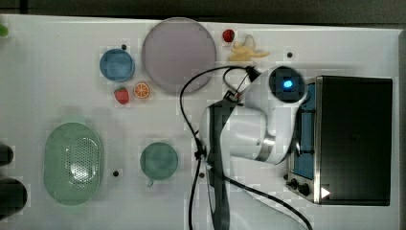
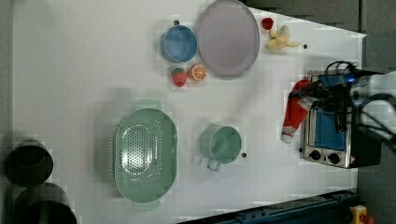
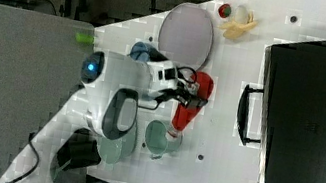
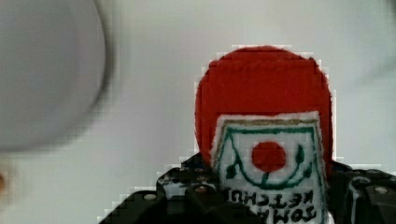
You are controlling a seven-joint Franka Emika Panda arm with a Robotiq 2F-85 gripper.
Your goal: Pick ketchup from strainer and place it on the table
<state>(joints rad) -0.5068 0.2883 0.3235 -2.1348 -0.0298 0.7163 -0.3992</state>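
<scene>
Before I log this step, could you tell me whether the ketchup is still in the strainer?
Out. The strainer lies empty, and the hand holds the ketchup above the table.

A teal mug [image 1: 159,161], blue bowl [image 1: 117,64], grey plate [image 1: 179,54] and toaster oven [image 1: 352,140].

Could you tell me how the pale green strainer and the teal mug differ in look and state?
The strainer is an oval basin with a perforated middle; the mug is round with solid walls. The strainer is clearly the larger of the two. The strainer has small tabs at both ends, while the mug has one side handle. Both are greenish, stand apart on the white table and hold nothing.
</scene>
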